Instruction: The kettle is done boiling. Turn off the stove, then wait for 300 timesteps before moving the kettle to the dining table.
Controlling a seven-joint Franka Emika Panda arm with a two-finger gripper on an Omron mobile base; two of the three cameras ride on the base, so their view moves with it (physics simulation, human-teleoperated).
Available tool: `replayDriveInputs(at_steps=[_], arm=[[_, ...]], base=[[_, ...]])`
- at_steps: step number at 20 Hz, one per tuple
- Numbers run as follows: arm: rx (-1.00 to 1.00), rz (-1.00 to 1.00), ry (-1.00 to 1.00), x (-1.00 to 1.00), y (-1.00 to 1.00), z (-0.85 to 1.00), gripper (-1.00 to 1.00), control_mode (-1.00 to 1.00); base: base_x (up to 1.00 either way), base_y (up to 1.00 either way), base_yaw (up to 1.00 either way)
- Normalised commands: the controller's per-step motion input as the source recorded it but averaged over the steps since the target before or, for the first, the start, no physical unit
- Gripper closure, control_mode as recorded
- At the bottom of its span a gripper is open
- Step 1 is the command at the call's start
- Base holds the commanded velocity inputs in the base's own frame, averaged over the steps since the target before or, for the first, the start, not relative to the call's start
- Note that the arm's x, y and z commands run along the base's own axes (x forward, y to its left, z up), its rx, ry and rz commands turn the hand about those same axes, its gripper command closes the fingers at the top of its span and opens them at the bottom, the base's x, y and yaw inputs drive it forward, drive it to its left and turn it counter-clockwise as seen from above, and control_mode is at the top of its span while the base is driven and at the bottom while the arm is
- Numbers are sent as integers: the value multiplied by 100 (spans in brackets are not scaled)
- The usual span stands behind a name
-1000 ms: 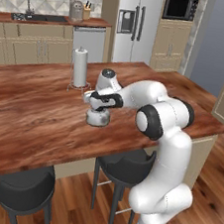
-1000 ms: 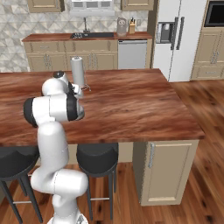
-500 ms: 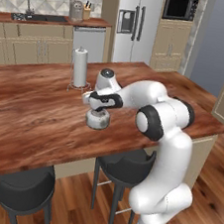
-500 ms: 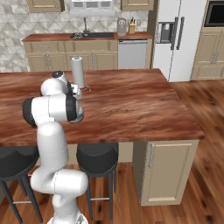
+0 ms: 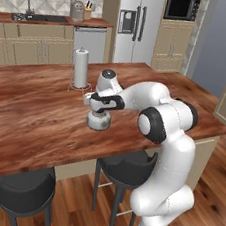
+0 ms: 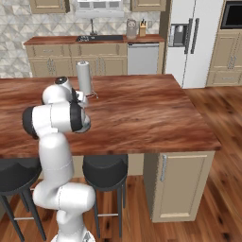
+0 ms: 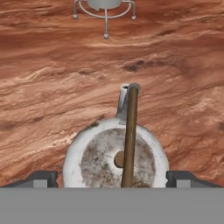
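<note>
The small silvery kettle (image 5: pixel 98 121) stands upright on the reddish-brown dining table (image 5: pixel 28 119), near its front edge. My gripper (image 5: pixel 102 104) hovers just above it, open. In the hand view the kettle (image 7: pixel 94 153) lies right below, its thin arched handle (image 7: pixel 130 131) running up the middle between my gripper's (image 7: pixel 113 179) spread fingertips (image 7: pixel 41 178), which touch neither handle nor body. In the right base view my own arm hides the kettle on the dining table (image 6: pixel 142 108). The stove is out of view.
A tall paper-towel roll (image 5: pixel 81 68) on a wire stand sits just behind the kettle, and its base (image 7: pixel 105 11) tops the hand view. Round black stools (image 5: pixel 26 189) (image 5: pixel 126 165) stand under the table's near edge. Cabinets and a fridge (image 5: pixel 134 24) line the far wall.
The jaws have spread wide and let go of the kettle's handle. The kettle stays where it stood on the table, and the arm has hardly moved.
</note>
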Motion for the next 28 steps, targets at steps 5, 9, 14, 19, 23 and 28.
replayDriveInputs(at_steps=[5,9,14,19,23,28], arm=[[0,0,0,-5,-1,33,-100,-100],[0,-1,0,-21,0,39,-100,-100],[0,-5,0,-33,-1,40,-100,-100],[0,-8,0,-51,-1,36,-100,-100],[0,-8,0,-65,-5,26,-100,-100],[0,-9,0,-67,-5,25,-100,-100]], base=[[0,0,0],[0,0,0],[0,0,0],[0,0,0],[0,0,0],[0,0,0]])
